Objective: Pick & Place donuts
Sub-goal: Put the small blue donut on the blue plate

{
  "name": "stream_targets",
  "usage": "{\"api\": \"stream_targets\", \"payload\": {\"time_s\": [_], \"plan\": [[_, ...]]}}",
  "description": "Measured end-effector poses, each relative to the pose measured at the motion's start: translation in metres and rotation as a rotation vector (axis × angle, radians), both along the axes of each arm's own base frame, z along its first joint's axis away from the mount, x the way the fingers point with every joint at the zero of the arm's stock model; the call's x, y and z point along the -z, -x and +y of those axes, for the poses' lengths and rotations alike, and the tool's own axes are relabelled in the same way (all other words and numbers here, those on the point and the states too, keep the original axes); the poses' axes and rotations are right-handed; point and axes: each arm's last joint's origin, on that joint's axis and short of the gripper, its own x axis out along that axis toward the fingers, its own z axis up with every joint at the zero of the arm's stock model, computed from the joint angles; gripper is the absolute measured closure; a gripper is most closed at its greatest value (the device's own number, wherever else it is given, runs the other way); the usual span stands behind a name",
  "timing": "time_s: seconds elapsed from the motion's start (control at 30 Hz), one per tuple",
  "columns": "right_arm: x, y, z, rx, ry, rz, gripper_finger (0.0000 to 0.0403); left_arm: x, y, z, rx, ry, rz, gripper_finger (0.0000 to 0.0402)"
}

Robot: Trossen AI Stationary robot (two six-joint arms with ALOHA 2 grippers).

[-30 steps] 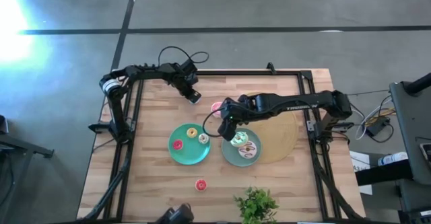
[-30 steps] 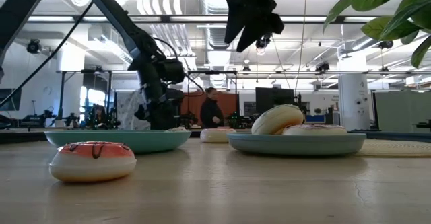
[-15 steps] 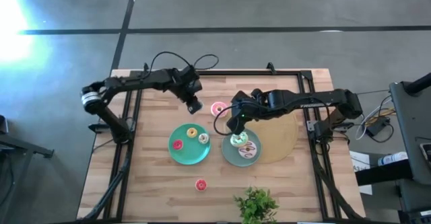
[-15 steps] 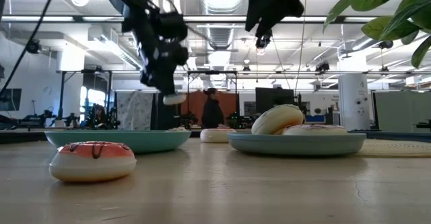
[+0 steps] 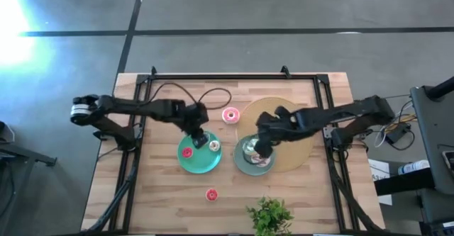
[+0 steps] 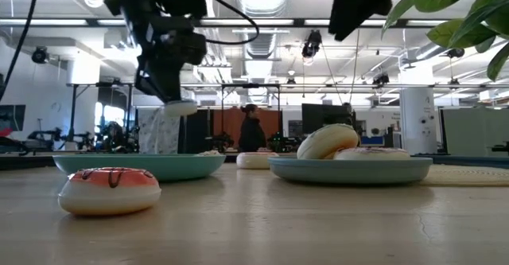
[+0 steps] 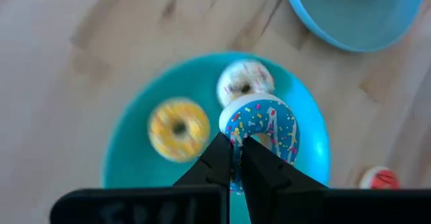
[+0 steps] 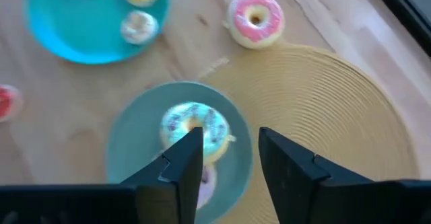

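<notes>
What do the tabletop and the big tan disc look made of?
Tabletop: looks like pale wood, butcher-block style, with visible plank seams and grain, matte. Tan disc: probably woven or coiled fibre, such as a placemat, judging by its fine concentric ridges; the exact material is unclear.

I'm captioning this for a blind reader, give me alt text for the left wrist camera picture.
The left claw, seen from above, is shut on a blue sprinkled donut over a teal plate. On the plate lie a yellow donut and a white sprinkled donut; a second plate's edge and a red donut show on the wooden table.
</notes>
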Motion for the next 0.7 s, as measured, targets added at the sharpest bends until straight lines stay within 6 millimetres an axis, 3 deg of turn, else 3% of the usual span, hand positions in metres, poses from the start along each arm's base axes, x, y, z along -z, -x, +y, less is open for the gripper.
{"api": "stream_targets", "payload": {"time_s": [0.17,0.33,0.53,0.7], "plan": [[-0.006,0.037,0.013,-0.028,-0.052,-0.152,0.0282,0.002,0.006,-0.019,-0.096,0.029,0.011,0.0401],[0.005,0.062,0.017,-0.031,-0.108,-0.261,0.0282,0.005,0.005,-0.028,-0.164,0.044,0.033,0.0401],[0.027,0.068,0.024,-0.049,-0.147,-0.315,0.0278,0.016,0.002,-0.043,-0.191,0.048,0.086,0.0401],[0.033,0.064,0.029,-0.065,-0.151,-0.314,0.0278,0.032,0.009,-0.044,-0.198,0.019,0.205,0.0401]]}}
